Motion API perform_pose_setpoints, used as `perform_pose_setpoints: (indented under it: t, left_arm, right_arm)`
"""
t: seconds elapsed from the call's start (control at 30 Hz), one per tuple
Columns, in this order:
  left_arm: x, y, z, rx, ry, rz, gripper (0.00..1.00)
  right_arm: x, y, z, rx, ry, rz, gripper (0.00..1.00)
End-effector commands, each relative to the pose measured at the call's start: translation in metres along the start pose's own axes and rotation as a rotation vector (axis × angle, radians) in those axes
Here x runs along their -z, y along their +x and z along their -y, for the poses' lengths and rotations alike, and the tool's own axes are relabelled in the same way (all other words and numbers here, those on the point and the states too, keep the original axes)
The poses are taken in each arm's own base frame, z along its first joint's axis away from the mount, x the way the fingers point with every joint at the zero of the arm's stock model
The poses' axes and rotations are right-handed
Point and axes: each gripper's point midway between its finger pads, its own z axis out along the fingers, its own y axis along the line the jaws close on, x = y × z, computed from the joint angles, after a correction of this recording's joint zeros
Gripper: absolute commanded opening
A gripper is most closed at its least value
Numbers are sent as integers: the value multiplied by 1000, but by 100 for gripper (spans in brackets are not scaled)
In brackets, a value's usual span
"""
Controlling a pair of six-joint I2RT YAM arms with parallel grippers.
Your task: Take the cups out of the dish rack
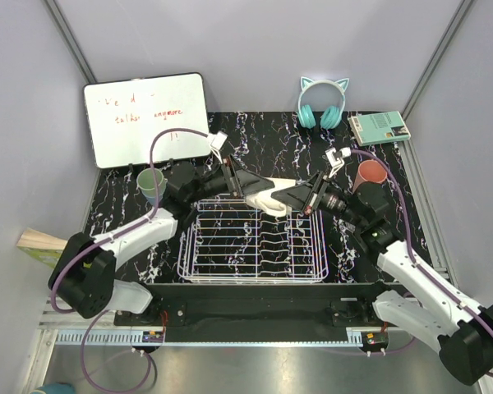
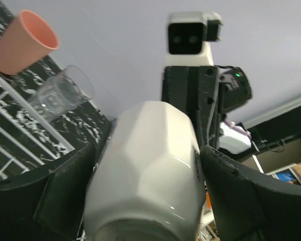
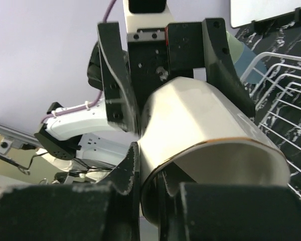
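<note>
Right wrist: cream mug point(image 3: 205, 125) pinched at rim by right gripper point(image 3: 150, 183); left gripper point(image 2: 146, 196) contact cannot be told, should be widened first.

Cream mug point(image 2: 145, 170) is filling the center, base facing the cam, sitting btwn the black fingers point(image 2: 60, 201) of the L gripper point(image 2: 153, 150). They're hugging both sides, though actual contact isn't showing clearly. Behind the mug, the R arm point(image 2: 210, 95) is pointing this way w/ its wrist cam point(image 2: 189, 32) on top. Upper left, a pink cup point(image 2: 22, 42) & a clear glass point(image 2: 60, 95) are standing just beside each other on the marbled table point(image 2: 93, 120), past the white wires of the dish rack point(image 2: 40, 120).
</note>
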Motion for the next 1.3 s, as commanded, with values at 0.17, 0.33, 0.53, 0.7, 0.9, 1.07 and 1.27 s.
perform_pose_setpoints:
  t: [0.17, 0.33, 0.53, 0.7, 0.9, 1.07, 1.27]
  left_arm:
    - [24, -73, -18, -75, -183, 203, 95]
    - [51, -94, -34, -77, -310, 296, 95]
    - [73, -86, -53, -73, -461, 326, 95]
    - [85, -78, -56, -67, -522, 318, 94]
    - [96, -64, -70, -46, -619, 273, 94]
    - [105, -52, -84, -30, -694, 222, 94]
    - [110, -38, -95, 0, -713, 196, 94]
  right_arm:
    - [8, -14, 3, 108, 86, 62, 0]
    - [14, -50, 14, 208, 291, 168, 0]
    - [48, -105, 70, 257, 833, 291, 0]
    - [69, -134, 91, 304, 1099, 343, 0]
    - [62, -168, 118, 340, 1313, 306, 0]
    - [54, -194, 148, 266, 1347, 290, 0]
    - [67, -213, 204, 74, 1365, 261, 0]
